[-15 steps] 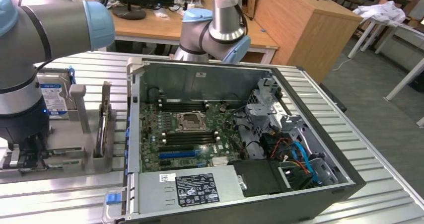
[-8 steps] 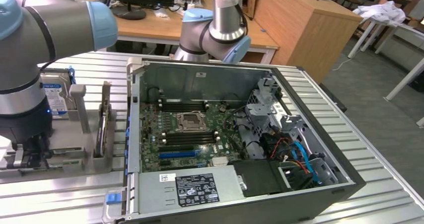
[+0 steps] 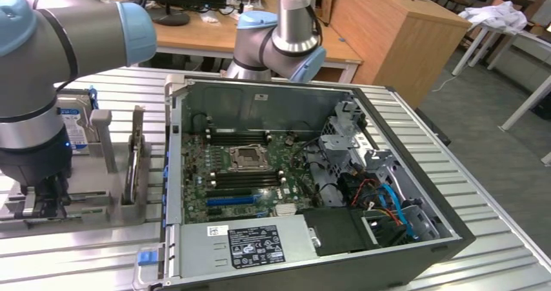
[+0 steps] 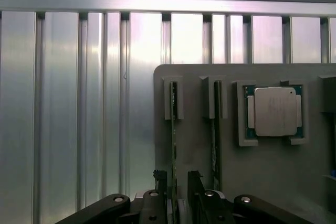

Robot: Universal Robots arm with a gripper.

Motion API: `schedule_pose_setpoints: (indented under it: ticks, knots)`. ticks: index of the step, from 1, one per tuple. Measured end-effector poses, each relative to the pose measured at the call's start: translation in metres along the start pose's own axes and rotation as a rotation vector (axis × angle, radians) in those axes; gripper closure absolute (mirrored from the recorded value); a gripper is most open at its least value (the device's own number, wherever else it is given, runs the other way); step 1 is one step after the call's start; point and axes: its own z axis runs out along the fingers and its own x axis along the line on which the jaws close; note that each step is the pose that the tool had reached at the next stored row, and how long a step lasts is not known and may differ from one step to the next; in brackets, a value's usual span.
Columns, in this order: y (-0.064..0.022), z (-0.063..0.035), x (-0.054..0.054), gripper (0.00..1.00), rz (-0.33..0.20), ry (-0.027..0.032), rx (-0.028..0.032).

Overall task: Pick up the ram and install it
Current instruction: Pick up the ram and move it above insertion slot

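No text legible anywhere. Black label (image 3: 255, 247) w/ white print + small logos on the silver power supply (image 3: 200, 260): too small to read. White barcode sticker (image 3: 217, 230) just beside it, same box: chars can't be made out. Blue/white label (image 3: 77, 135) on the hard drive (image 3: 72, 112), ext. view's left: blurred, no words readable. Processor chip (image 4: 273, 111) in wrist view: lid print can't be told.

glossy ribbed metal table (image 4: 63, 103), matt grey holder (image 4: 194, 140)
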Motion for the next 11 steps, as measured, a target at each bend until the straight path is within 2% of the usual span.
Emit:
schedule_pose_setpoints:
  ticks: [4,11]
  knots:
    - [-0.0040,0.0002,0.0000,0.70,-0.001,-0.0001,0.0001]
    - [-0.0045,0.0001,0.0005,0.70,-0.001,0.0000,-0.0001]
